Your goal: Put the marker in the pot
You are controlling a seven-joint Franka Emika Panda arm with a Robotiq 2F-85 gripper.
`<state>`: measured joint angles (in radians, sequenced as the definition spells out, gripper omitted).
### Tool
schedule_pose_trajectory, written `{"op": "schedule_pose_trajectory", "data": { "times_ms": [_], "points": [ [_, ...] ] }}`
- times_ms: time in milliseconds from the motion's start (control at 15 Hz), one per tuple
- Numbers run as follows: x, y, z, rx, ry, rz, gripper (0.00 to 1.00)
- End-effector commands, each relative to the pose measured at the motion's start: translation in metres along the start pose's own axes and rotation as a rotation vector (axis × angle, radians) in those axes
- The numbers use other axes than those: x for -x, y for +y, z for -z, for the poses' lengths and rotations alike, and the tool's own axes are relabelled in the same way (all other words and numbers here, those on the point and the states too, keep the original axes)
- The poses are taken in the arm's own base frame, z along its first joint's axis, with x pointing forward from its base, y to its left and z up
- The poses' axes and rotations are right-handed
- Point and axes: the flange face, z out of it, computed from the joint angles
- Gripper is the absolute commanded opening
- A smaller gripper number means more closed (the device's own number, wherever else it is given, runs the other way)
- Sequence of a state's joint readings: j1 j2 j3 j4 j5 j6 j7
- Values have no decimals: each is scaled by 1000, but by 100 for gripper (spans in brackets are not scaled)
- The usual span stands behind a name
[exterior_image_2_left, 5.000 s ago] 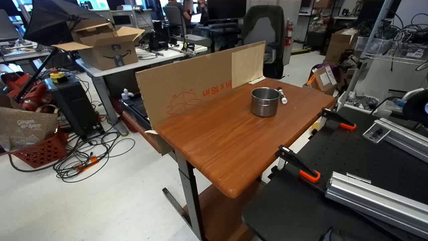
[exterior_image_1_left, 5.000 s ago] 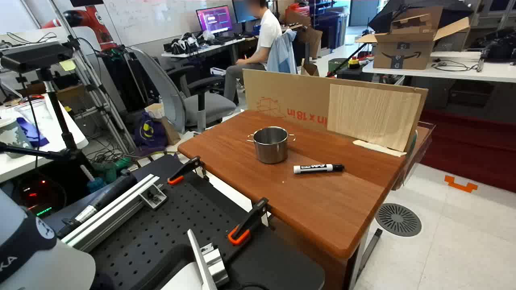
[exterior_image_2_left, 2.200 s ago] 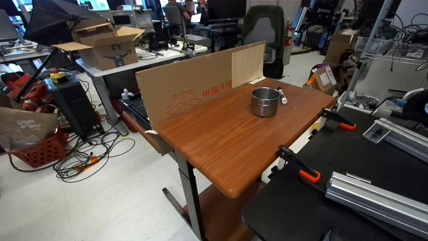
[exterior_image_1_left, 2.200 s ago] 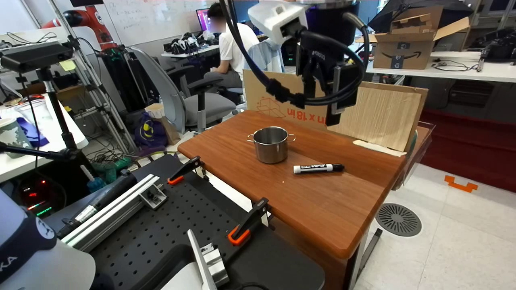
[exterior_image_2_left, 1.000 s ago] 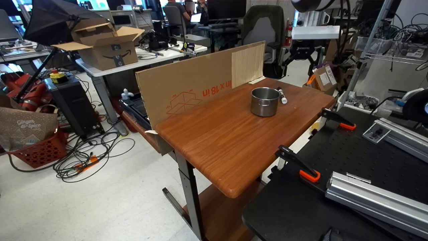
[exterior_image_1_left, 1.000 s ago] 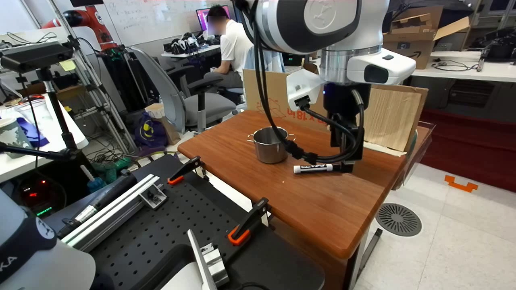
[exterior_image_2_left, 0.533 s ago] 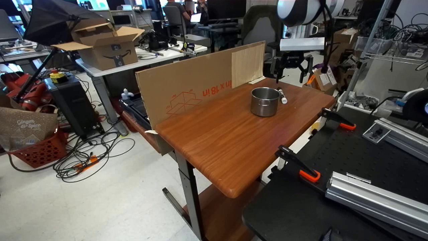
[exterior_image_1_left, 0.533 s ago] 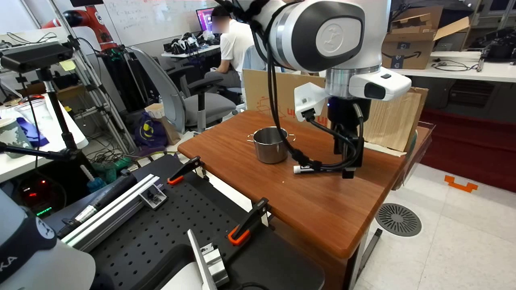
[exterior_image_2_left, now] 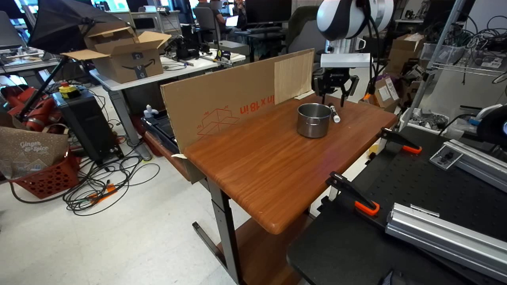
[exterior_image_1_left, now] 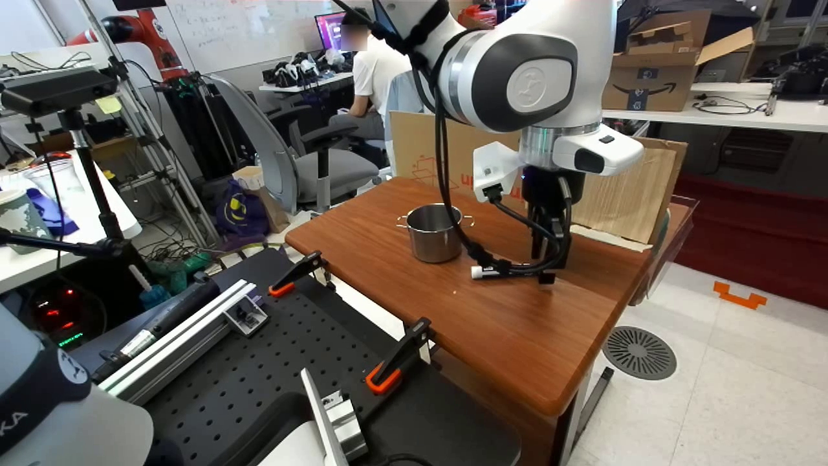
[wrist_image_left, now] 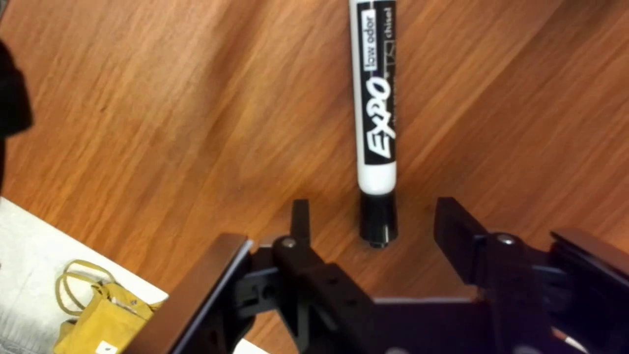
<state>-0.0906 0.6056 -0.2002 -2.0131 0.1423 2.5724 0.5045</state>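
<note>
The marker point(wrist_image_left: 377, 118) point(exterior_image_2_left: 335, 114) is black and white and lies flat on the table; it shows in both exterior views, partly behind a cable point(exterior_image_1_left: 482, 273) and just beyond the pot. The pot is a silver metal pot with wire handles, upright in both exterior views point(exterior_image_1_left: 436, 243) point(exterior_image_2_left: 313, 125); it is not recognisable in the wrist view. My gripper point(wrist_image_left: 372, 202) is open and empty. Its fingers are on both sides of the marker's black cap in the wrist view, touching neither side. In the exterior views it points down over the marker's cap end point(exterior_image_1_left: 543, 268) point(exterior_image_2_left: 333, 102).
A cardboard panel point(exterior_image_1_left: 453, 145) stands along the far edge of the brown table point(exterior_image_1_left: 491, 336). Black cables hang from the wrist past the pot's side. Clamps with orange ends point(exterior_image_1_left: 388, 372) point(exterior_image_1_left: 284, 285) hold the near edge by the black perforated board point(exterior_image_1_left: 291, 362).
The arm came into view and descended over the marker's cap end. In the last half second the gripper shifted slightly towards the pot and lower. Marker and pot have not moved.
</note>
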Motion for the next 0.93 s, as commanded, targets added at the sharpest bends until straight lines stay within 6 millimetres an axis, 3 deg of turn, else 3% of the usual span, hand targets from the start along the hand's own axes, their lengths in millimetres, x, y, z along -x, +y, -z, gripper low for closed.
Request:
{"op": "schedule_pose_trajectory", "data": {
  "times_ms": [0,333,467,867],
  "points": [
    [-4,-7,-10,-17,-15,-13,35],
    [-7,-8,-3,-39,-11,-25,0],
    [-9,-5,6,-47,3,-29,5],
    [-14,-2,55,-63,137,-6,5]
  ]
}}
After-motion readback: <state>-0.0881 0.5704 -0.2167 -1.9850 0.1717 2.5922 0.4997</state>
